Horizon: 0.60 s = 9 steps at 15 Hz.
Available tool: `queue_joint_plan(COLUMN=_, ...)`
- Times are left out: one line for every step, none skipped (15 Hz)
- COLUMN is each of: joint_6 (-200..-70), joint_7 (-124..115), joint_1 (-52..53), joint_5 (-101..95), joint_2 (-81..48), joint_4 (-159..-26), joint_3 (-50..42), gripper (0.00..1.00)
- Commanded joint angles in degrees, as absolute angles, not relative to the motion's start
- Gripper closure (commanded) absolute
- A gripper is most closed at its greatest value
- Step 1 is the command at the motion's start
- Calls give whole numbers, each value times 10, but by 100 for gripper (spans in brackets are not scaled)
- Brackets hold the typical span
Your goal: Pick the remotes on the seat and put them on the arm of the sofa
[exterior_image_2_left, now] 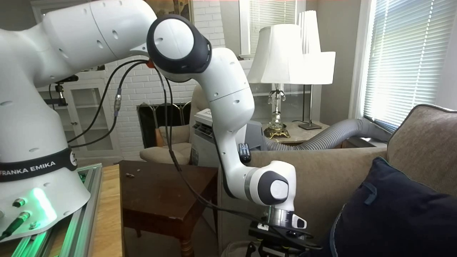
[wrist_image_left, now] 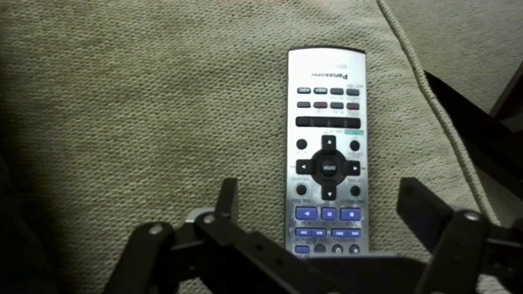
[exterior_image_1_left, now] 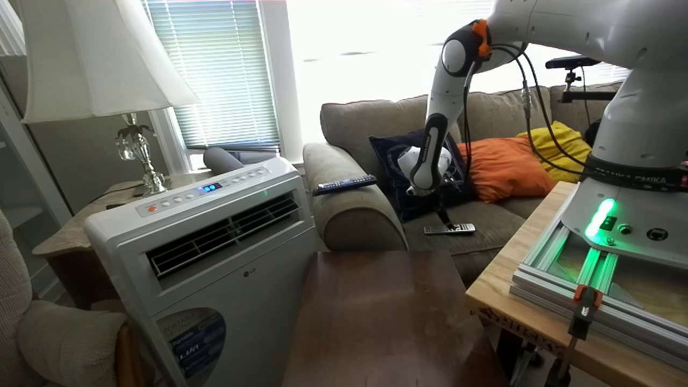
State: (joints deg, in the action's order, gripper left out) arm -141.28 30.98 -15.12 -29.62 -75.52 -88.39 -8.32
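Observation:
A silver remote [wrist_image_left: 327,81] with black and blue buttons lies flat on the seat [wrist_image_left: 163,102] in the wrist view. My gripper [wrist_image_left: 318,192] stands open above it, one finger on either side, apart from its edges; the gripper's own body covers the remote's near end. In an exterior view the same remote [exterior_image_1_left: 433,230] shows on the seat [exterior_image_1_left: 497,223] beneath the gripper [exterior_image_1_left: 445,217]. A dark remote [exterior_image_1_left: 345,184] rests on top of the arm of the sofa [exterior_image_1_left: 360,223]. The gripper's fingertips are cut off at the bottom of an exterior view.
A navy pillow [exterior_image_1_left: 395,172] leans close behind the gripper, with an orange pillow [exterior_image_1_left: 505,166] and a yellow cloth [exterior_image_1_left: 561,150] farther along. A white air conditioner [exterior_image_1_left: 231,258] stands beside the sofa arm. A brown wooden table [exterior_image_1_left: 376,317] is in front of the sofa.

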Motion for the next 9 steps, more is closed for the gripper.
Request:
queue_joint_plan(joint_6=-1412, joint_7=321, joint_1=-162, joint_5=-271, joint_2=-785, joint_4=-840, joint_3=-83, gripper=0)
queue_joint_plan(joint_6=-1412, joint_7=323, joint_1=-165, joint_5=-268, joint_2=-788, joint_4=-834, joint_3=-83, gripper=0)
queue_joint_plan(joint_6=-1415, joint_7=317, joint_1=-167, joint_5=-261, joint_2=-792, joint_4=-829, joint_3=-81, gripper=0)
queue_joint_plan(joint_6=-1414, joint_7=312, joint_1=-170, joint_5=-252, joint_2=-793, joint_4=-827, joint_3=-78, gripper=0)
queue_joint_plan(joint_6=-1415, joint_7=311, joint_1=-170, joint_5=-247, joint_2=-792, joint_4=-828, joint_3=-78, gripper=0)
queue_joint_plan(joint_6=-1410, joint_7=315, joint_1=-169, joint_5=-244, joint_2=-792, joint_4=-827, joint_3=-78, gripper=0)
queue_joint_plan(joint_6=-1409, joint_7=313, joint_1=-166, joint_5=-242, joint_2=-793, joint_4=-827, joint_3=-80, gripper=0)
queue_joint_plan(joint_6=-1406, joint_7=312, joint_1=-162, joint_5=-242, joint_2=-792, joint_4=-830, joint_3=-82, gripper=0)
queue_joint_plan(joint_6=-1406, joint_7=310, joint_1=-159, joint_5=-243, joint_2=-792, joint_4=-831, joint_3=-83, gripper=0)
